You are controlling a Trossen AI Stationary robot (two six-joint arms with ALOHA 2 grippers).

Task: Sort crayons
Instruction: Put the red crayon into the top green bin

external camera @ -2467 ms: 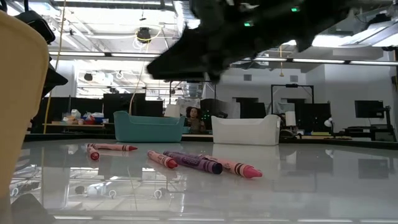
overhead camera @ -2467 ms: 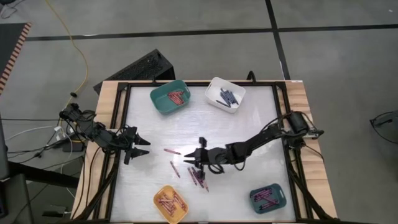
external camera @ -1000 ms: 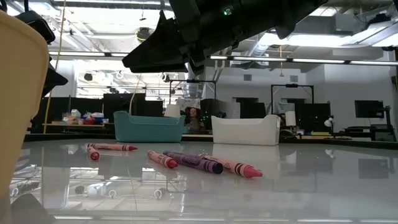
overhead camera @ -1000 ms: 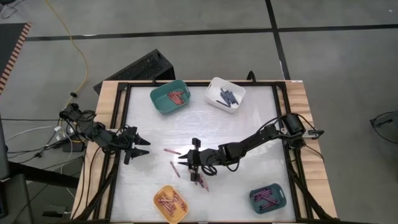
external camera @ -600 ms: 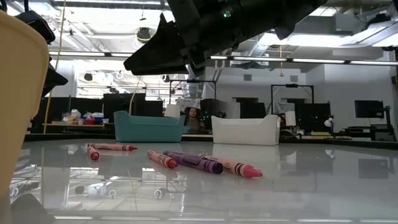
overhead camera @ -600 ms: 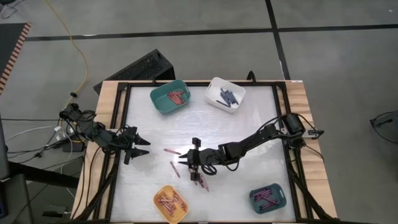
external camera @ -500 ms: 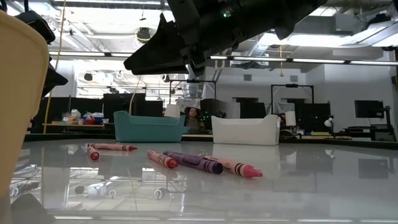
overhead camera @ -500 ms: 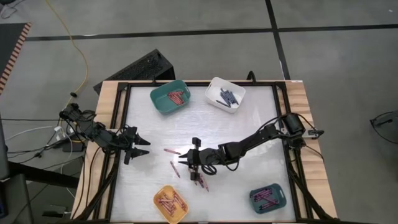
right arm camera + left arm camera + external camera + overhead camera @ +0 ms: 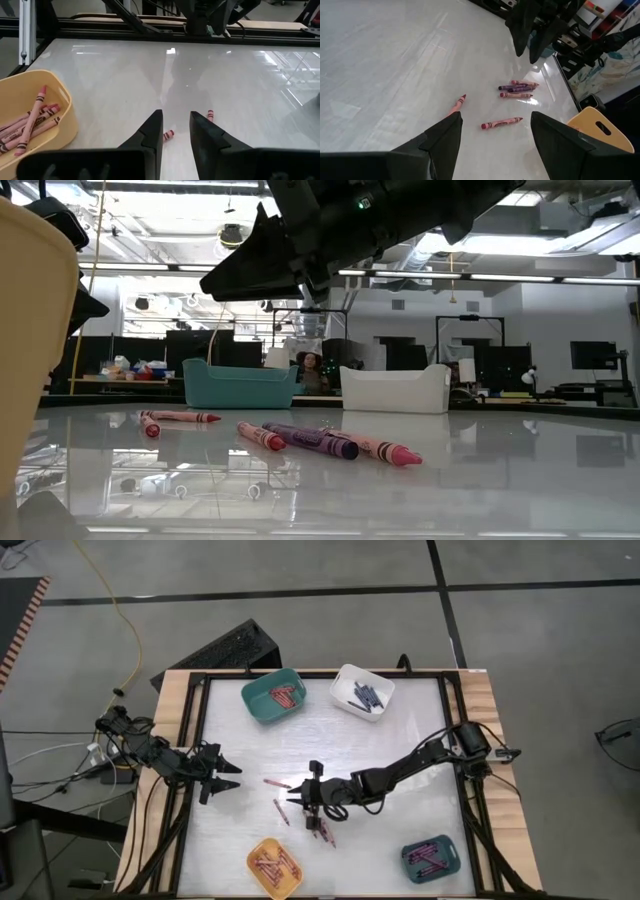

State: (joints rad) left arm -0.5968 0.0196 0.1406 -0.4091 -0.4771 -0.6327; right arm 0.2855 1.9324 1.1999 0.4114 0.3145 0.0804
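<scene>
The right tool (image 9: 306, 797) hangs over the middle of the desk (image 9: 400, 740), a little toward its front edge, its fingers (image 9: 150, 131) parted by only a narrow gap with nothing between them. Just beside it, toward the front edge, lies a small cluster of loose crayons (image 9: 320, 827), with two more singles (image 9: 277, 783) lying toward the left edge. The left tool (image 9: 222, 780) waits at the left edge with its fingers spread wide and empty. The step in hand looks like picking up one of the two singles; to do it well the right tool should line its narrow gap across a single stick instead of along it, keep clear of the cluster so that neighbours are not dragged, and come down straight, since the glossy top would let a nudged crayon roll. Colour should be read before closing, because it decides the bin: the teal bin (image 9: 272, 696) and white bin (image 9: 362, 690) near the back edge, the yellow bin (image 9: 275, 867) and a second teal bin (image 9: 432, 858) at the front edge all hold sorted crayons already. From above the arm covers part of the cluster, so the count there is uncertain, and the exact shades are hard to tell apart.
</scene>
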